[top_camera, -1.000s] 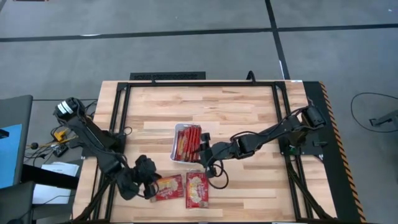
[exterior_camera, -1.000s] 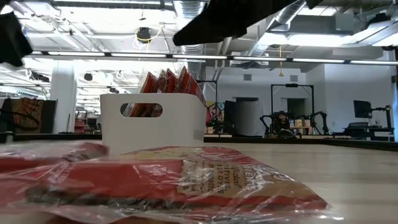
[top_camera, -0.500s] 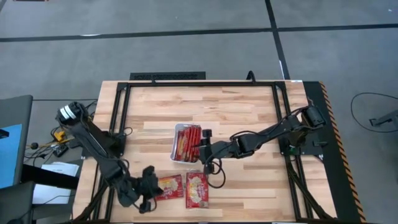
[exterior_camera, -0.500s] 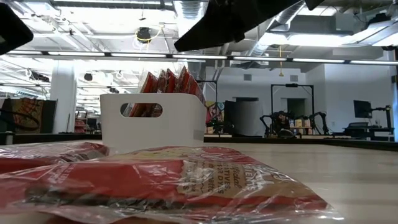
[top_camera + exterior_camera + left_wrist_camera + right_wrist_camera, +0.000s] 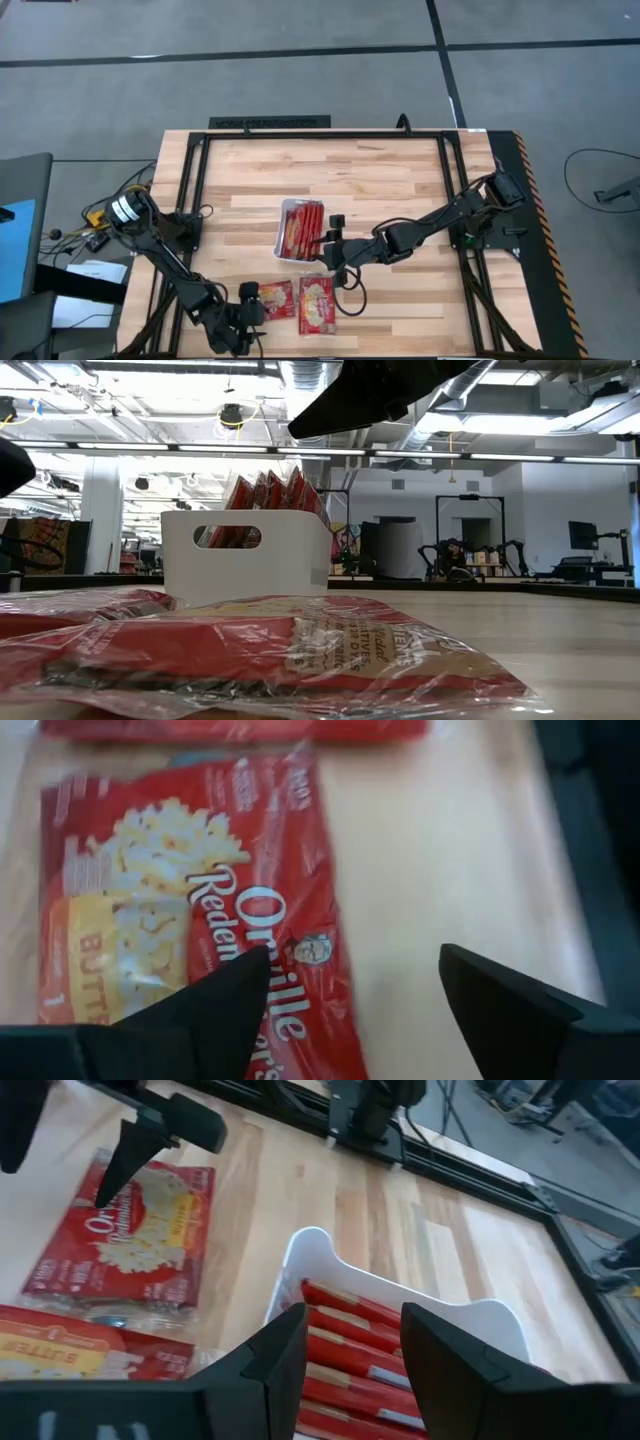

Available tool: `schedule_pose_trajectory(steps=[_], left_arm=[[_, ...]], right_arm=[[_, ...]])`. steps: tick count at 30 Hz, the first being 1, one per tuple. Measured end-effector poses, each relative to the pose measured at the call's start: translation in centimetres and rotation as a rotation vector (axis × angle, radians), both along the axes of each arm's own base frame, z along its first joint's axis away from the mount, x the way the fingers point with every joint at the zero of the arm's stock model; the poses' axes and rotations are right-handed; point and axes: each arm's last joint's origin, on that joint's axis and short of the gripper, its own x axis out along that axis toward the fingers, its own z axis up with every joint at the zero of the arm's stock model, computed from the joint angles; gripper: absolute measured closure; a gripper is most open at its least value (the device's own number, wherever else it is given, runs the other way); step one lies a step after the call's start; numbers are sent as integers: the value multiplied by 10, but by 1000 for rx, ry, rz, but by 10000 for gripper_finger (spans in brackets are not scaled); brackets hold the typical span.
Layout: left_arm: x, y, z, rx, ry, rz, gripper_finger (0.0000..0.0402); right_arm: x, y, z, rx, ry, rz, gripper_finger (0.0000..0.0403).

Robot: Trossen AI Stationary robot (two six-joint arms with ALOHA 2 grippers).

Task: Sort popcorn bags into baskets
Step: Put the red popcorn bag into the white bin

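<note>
Two popcorn bags lie flat on the table, not yet sorted. My left gripper [image 5: 345, 1010] hovers with fingers spread over the edge of one bag [image 5: 190, 910], lined up to pinch it; the other bag [image 5: 316, 304] lies just beyond. Farther off, my right gripper [image 5: 350, 1345] hangs released above the basket [image 5: 310, 1250], whose bags stand on edge; I cannot count those.

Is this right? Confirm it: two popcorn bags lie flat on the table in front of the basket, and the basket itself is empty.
Not quite. Two popcorn bags do lie flat on the table in front of the basket, but the basket is not empty. The high view shows red packets standing inside it, and the right wrist view shows them packed in a row.
</note>
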Motion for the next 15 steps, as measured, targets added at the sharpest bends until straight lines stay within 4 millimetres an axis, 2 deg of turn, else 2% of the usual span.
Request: schedule_pose_trajectory(steps=[3,6,15], left_arm=[[1,2,-7,83,55,18,111],[1,1,-6,163,89,18,115],[4,-11,30,393,82,-50,172]], right_arm=[[-1,2,0,10,-1,-2,214],[-1,2,0,15,-1,-5,216],[0,-2,-1,12,5,-14,226]])
